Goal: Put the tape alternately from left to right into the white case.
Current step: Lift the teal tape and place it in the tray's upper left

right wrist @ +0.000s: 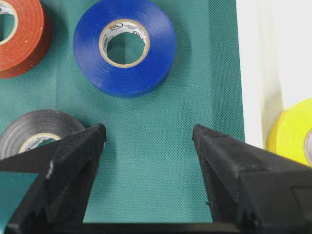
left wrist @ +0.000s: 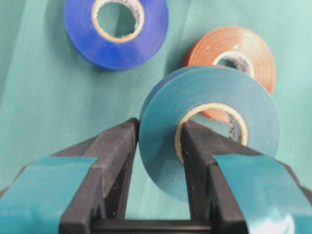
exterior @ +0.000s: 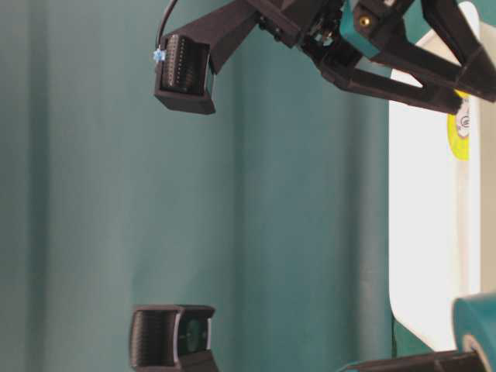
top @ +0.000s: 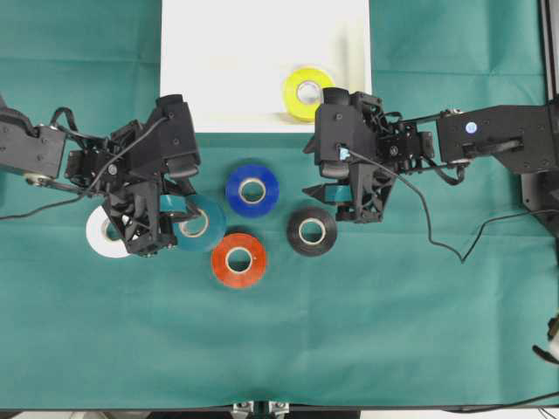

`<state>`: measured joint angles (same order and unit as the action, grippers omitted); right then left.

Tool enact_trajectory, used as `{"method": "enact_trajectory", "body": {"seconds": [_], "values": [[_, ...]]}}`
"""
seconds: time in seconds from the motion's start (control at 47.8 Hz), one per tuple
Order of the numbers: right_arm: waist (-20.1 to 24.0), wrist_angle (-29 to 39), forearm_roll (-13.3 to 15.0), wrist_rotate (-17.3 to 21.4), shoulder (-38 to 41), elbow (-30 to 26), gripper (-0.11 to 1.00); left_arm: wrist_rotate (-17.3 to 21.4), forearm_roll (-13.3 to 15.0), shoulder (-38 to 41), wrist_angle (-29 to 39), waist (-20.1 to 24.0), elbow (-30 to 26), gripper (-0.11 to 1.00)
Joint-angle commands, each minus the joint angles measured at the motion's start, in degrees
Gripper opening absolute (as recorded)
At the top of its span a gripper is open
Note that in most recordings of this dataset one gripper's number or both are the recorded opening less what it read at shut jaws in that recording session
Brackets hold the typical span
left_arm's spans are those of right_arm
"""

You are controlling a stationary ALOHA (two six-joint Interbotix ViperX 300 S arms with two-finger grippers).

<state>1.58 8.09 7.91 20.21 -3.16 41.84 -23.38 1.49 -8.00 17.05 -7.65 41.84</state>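
Tape: the teal roll [left wrist: 209, 131] is clamped through its wall by the left gripper [left wrist: 158, 146], one finger in the core, tilted over the counter [top: 393, 332]. Orange [top: 238, 259], black [top: 312, 231] and blue [top: 252, 189] rolls lie beyond. Right gripper [right wrist: 148, 141] gapes, holding nothing. Farther, the case [top: 227, 70] holds a yellow roll [top: 307, 91]; I'd carry teal level and set it left of yellow.

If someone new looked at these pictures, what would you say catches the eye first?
Probably the left gripper pinching the wall of a teal tape roll, tilted up off the green cloth. Next, the bright yellow tape roll lying alone in the white case, beside the open right gripper.
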Motion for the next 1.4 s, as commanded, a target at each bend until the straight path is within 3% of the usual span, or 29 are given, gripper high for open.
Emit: {"method": "enact_trajectory", "body": {"seconds": [0.0,0.167,0.356,1.088,1.38], "values": [[0.18,-0.26,0.09,0.00,-0.62,-0.62,0.76,0.09,-0.18,-1.67,-0.26,0.09,-1.14,-0.04],[0.18,-0.18,0.09,-0.09,-0.62,-0.70,0.75,1.76,-0.26,-1.67,-0.26,1.14,-0.97,-0.04],[0.18,-0.26,0.18,-0.09,-0.62,-0.79,0.75,8.00,-0.26,-2.46,-0.26,4.39,-0.88,-0.04],[0.18,-0.26,0.09,-0.09,-0.62,-0.62,0.75,24.17,-0.26,-2.81,-3.16,24.43,-1.32,-0.04],[0.18,-0.26,0.09,-0.09,-0.62,-0.62,0.75,26.98,-0.26,0.53,-7.56,30.23,-1.32,-0.04]]}}
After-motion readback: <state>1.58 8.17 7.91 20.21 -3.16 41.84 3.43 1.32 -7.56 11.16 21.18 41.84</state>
